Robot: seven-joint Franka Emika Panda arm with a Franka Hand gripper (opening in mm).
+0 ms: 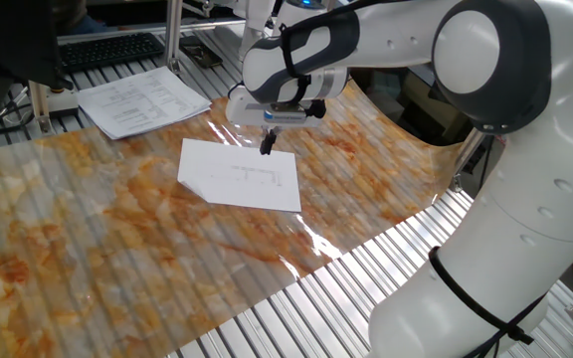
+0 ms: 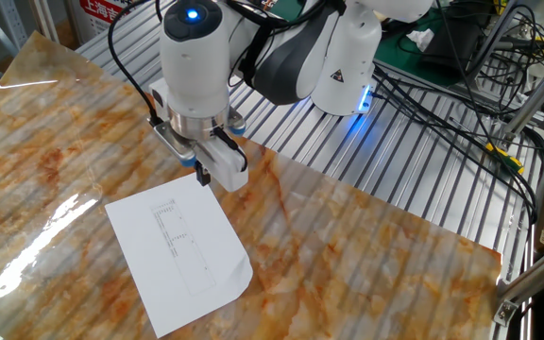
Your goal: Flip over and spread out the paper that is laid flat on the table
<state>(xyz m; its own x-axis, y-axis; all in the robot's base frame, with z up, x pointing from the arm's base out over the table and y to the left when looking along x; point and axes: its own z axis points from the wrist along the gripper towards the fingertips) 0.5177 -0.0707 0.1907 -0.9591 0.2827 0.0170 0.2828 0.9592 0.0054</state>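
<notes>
The paper (image 1: 242, 177) lies flat on the orange-and-grey marbled table cover (image 1: 117, 249), with faint grey printed marks facing up. In the other fixed view the paper (image 2: 182, 250) has one slightly curled near corner. My gripper (image 1: 267, 145) hangs pointing down well above the paper's far edge, with the fingers together and holding nothing. In the other fixed view the gripper (image 2: 204, 177) is over the paper's top corner. The bare table cover (image 2: 376, 255) surrounds the sheet.
A thicker stack of printed papers (image 1: 142, 99) lies at the back left, half on the cover. A black keyboard (image 1: 107, 50) sits behind it. Bare metal slats (image 1: 366, 288) run along the front right. Cables (image 2: 442, 85) trail behind the robot's base.
</notes>
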